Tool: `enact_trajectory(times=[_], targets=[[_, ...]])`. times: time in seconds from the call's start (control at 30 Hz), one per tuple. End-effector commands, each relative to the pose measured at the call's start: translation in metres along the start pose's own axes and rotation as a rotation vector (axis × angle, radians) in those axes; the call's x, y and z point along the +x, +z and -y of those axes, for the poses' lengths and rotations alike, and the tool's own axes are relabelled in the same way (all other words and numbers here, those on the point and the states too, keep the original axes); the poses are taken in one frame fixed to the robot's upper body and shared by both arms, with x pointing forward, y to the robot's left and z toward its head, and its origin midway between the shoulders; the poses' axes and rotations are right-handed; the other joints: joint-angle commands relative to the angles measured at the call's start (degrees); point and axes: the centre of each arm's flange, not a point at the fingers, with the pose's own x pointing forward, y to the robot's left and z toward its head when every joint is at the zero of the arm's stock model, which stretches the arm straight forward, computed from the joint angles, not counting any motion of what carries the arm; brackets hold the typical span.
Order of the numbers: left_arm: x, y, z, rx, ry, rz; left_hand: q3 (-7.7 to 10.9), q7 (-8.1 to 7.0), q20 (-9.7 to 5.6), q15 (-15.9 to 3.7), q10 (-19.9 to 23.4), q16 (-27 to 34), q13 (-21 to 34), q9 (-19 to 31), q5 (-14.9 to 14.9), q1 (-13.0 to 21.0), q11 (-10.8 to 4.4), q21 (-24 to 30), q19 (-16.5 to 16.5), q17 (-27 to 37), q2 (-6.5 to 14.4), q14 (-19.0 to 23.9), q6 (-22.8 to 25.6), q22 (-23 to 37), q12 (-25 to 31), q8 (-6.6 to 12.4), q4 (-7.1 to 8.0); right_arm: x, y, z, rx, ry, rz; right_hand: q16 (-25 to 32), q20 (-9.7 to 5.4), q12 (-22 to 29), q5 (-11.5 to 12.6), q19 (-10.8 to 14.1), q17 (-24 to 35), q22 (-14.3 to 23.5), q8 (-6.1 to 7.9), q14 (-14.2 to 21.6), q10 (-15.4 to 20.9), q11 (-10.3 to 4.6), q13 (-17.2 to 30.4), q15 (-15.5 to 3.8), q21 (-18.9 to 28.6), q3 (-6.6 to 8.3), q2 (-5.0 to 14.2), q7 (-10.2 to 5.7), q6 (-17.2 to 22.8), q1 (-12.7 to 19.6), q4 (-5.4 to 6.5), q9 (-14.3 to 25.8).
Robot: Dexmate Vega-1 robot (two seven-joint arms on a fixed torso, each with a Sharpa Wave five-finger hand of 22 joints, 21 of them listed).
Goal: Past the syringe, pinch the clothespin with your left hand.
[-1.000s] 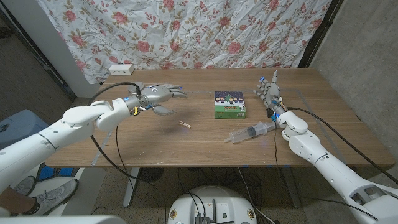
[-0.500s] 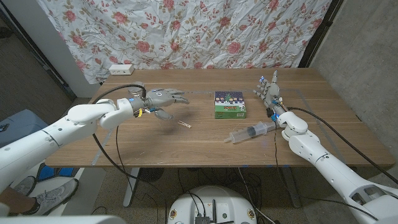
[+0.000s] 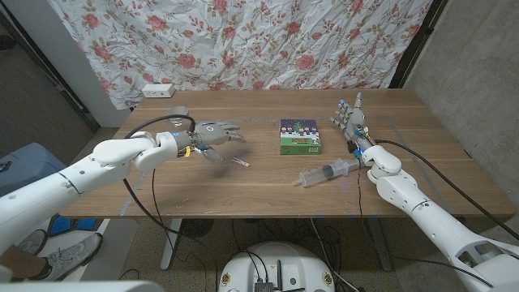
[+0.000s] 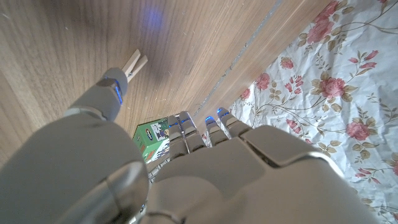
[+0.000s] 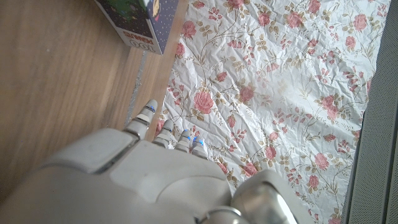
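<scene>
Lower and closer to the clothespin (image 3: 240, 162) than a second ago, the left hand (image 3: 212, 135) hovers with fingers (image 3: 233, 135) apart, holding nothing. Clothespin lies on the counter (image 3: 268, 182) at their 5 o'clock, untouched, with the syringe (image 3: 328, 172) at its 3 o'clock. Right hand (image 3: 351, 118) stands fingers apart.

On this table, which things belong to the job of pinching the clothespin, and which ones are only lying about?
Part of the job:
- clothespin, lying on the table, not yet pinched
- left hand, beside it with its fingers apart

Only lying about:
- syringe
- green box
- white power strip at the table's far edge
- right hand, holding nothing
</scene>
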Motion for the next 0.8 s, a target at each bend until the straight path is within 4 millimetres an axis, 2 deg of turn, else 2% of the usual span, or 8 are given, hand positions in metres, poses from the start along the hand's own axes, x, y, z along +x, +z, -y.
enact_trajectory(times=[0.03,0.17,0.3,0.43,0.6,0.8], targets=[[0.004,0.01,0.005,-0.01,-0.035,-0.027,-0.45,-0.27,0.72,-0.99,1.05,0.27,0.17,0.24,-0.28,0.46,0.15,0.43,0.29,0.25,-0.01,-0.02,-0.24,0.24,0.43,0.1,0.1,0.0,0.0,0.0,0.0,0.0,0.0,-0.25,0.13,-0.18,0.36,0.22,0.27,0.19,-0.05,-0.16,0.06,-0.45,0.19,-2.26,-0.25,-0.51,4.38,-0.27,0.22,0.04,0.02,0.28],[0.006,0.015,0.007,-0.005,-0.049,-0.032,-0.66,-0.36,0.98,-0.96,1.69,0.38,0.17,0.25,-0.22,0.6,0.1,0.56,0.49,0.25,0.1,0.2,-0.39,0.25,0.61,0.08,0.13,0.0,0.0,0.0,0.0,0.0,0.0,-0.28,0.14,-0.17,0.37,0.2,0.28,0.2,-0.09,-0.21,0.1,-0.49,0.2,-2.29,-0.28,-0.53,4.38,-0.28,0.15,0.04,0.02,0.29],[0.007,0.019,0.008,-0.014,-0.054,-0.037,-1.2,1.87,1.22,-0.9,2.42,0.54,0.15,0.25,-0.1,1.06,0.37,0.72,0.75,0.24,0.39,0.75,0.97,0.27,0.67,0.66,0.19,0.0,0.0,0.0,0.0,0.0,0.0,-0.3,0.15,-0.17,0.38,0.26,0.29,0.2,-0.09,-0.21,0.14,-0.44,0.2,-2.33,-0.27,-0.54,4.39,-0.28,0.15,0.04,0.02,0.29],[0.009,0.024,0.009,-0.013,-0.068,-0.047,-1.62,2.91,1.27,-0.79,3.49,0.63,0.13,0.24,-0.05,1.42,0.31,0.74,0.81,0.23,0.55,1.22,2.11,0.28,0.9,1.07,0.22,0.0,0.0,0.0,0.0,0.0,0.0,-0.3,0.15,-0.17,0.38,0.25,0.29,0.2,-0.08,-0.17,0.15,-0.44,0.2,-2.26,-0.29,-0.56,4.39,-0.23,0.2,0.04,0.02,0.29],[0.012,0.029,0.008,-0.006,-0.061,-0.057,-2.25,3.87,1.43,-0.68,4.85,0.67,0.07,0.22,-0.01,1.92,0.42,0.72,0.69,0.21,0.73,1.77,4.79,0.28,1.04,1.94,0.27,0.0,0.0,0.0,0.0,0.0,0.0,-0.3,0.16,-0.23,0.39,0.29,0.3,0.2,-0.07,-0.11,0.04,-0.52,0.21,-2.24,-0.3,-0.57,4.4,-0.23,0.26,0.04,0.02,0.3],[0.017,0.033,0.008,0.001,-0.07,-0.092,-2.6,4.35,1.87,-0.62,5.43,0.69,0.02,0.2,0.03,2.28,1.03,0.69,0.59,0.19,0.92,2.14,5.71,0.28,0.98,2.11,0.31,0.0,0.0,0.0,0.0,0.0,0.0,-0.32,0.14,-0.19,0.4,0.31,0.31,0.2,-0.11,-0.1,0.18,-0.45,0.21,-2.3,-0.32,-0.6,4.4,-0.27,0.18,0.04,0.02,0.3]])
